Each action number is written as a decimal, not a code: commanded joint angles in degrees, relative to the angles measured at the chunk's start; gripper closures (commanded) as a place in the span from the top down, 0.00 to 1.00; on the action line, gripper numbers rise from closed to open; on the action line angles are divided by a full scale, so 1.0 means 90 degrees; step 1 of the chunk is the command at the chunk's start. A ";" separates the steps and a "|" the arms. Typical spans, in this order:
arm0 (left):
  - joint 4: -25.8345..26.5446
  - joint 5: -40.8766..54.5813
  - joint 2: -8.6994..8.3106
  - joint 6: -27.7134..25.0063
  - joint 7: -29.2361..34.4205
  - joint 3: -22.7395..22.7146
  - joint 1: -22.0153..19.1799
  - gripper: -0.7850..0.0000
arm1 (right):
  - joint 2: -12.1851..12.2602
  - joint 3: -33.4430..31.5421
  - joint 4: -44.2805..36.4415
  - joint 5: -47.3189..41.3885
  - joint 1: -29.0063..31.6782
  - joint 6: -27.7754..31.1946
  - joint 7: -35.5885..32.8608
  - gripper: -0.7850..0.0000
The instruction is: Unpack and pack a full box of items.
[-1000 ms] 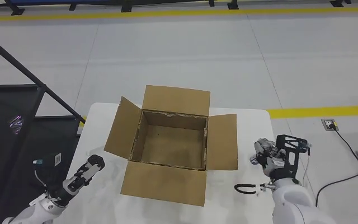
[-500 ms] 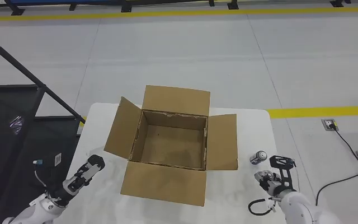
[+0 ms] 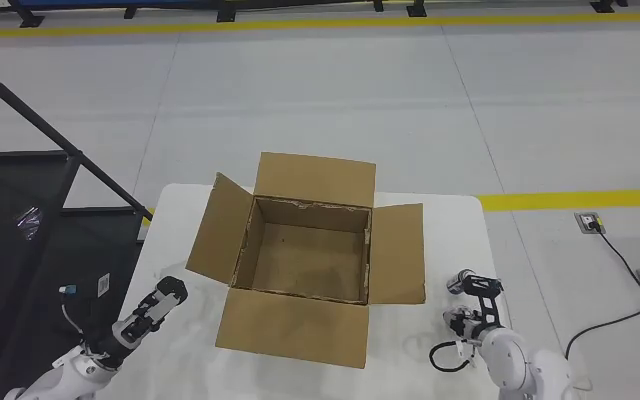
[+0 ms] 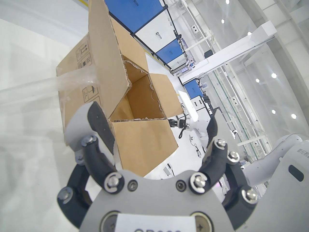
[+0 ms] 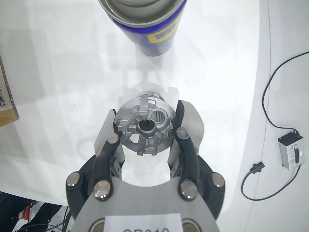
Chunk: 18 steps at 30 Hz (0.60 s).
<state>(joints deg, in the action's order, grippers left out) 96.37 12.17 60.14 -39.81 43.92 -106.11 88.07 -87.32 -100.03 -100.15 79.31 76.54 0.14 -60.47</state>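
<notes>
Right wrist view: the right pincer (image 5: 147, 117) pinches a toothed metal hub (image 5: 144, 129), just beside the upright blue spray can (image 5: 147, 22) on the white surface (image 5: 60, 61). The left pincer (image 4: 154, 118) is spread, near the open cardboard box (image 4: 142, 143).

The left gripper (image 4: 155, 119) and right gripper (image 5: 146, 115) each have black curved fingers (image 4: 100, 124), silver screws (image 4: 111, 182), a grey mounting plate (image 4: 154, 201) and a white label (image 5: 142, 223).

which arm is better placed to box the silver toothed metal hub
Right: the right pincer grips the silver toothed metal hub beside the open brown cardboard box; the left pincer is open, empty, opposite.
</notes>
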 commanded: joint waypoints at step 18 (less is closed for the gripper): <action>0.0000 0.0000 0.0000 0.0000 0.0000 0.0000 0.0000 1.00 | 0.0000 0.0305 -0.2999 -0.2654 0.0629 -0.0195 0.1262 1.00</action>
<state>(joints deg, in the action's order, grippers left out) 96.37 12.17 60.14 -39.81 43.92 -106.11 88.07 -87.29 -98.38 -126.56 59.39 82.90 -1.94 -49.00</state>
